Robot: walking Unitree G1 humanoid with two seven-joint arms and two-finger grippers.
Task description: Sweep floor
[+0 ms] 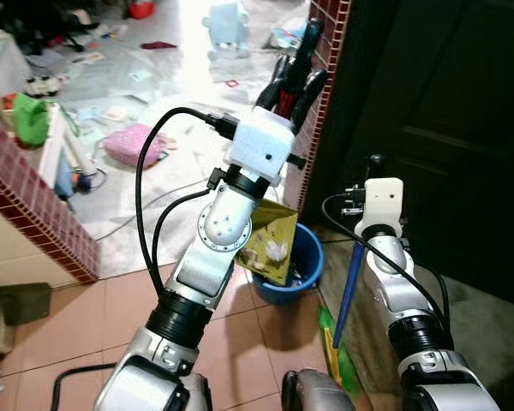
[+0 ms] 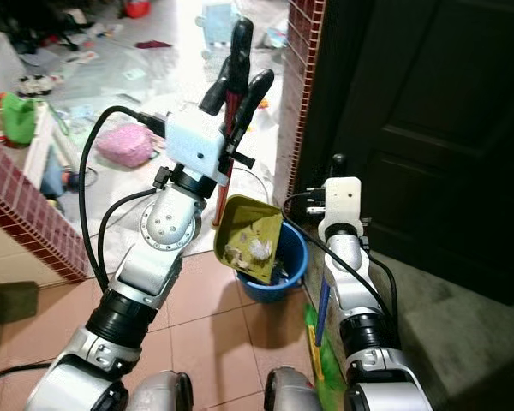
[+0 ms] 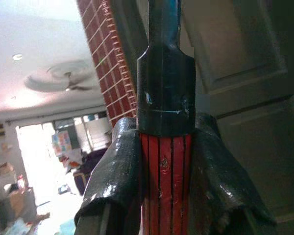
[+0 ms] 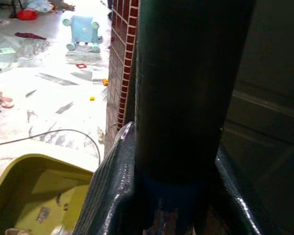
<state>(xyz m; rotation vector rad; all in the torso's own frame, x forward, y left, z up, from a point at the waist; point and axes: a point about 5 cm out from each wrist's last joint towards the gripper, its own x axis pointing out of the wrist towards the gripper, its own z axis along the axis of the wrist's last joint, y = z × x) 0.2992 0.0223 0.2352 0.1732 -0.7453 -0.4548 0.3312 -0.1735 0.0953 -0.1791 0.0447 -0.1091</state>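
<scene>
Here, left tool (image 2: 240,81) clamped on upright dustpan handle (image 2: 231,128); dustpan (image 2: 248,235) mouth tilted toward blue bucket (image 2: 295,257).

You can see the lower rim of the dustpan (image 2: 250,236); it hangs over the mouth of the blue bucket (image 2: 289,261). The bucket's contents are too small to make out. The broom (image 1: 349,295) reaches near the bottom of the left eye view, its bristle end in view, and the right arm covers part of its shaft. The left arm blocks much of the dustpan in the left eye view. Many of the scattered items on the bright floor (image 1: 176,94) beyond are washed out by glare and too small to identify.
</scene>
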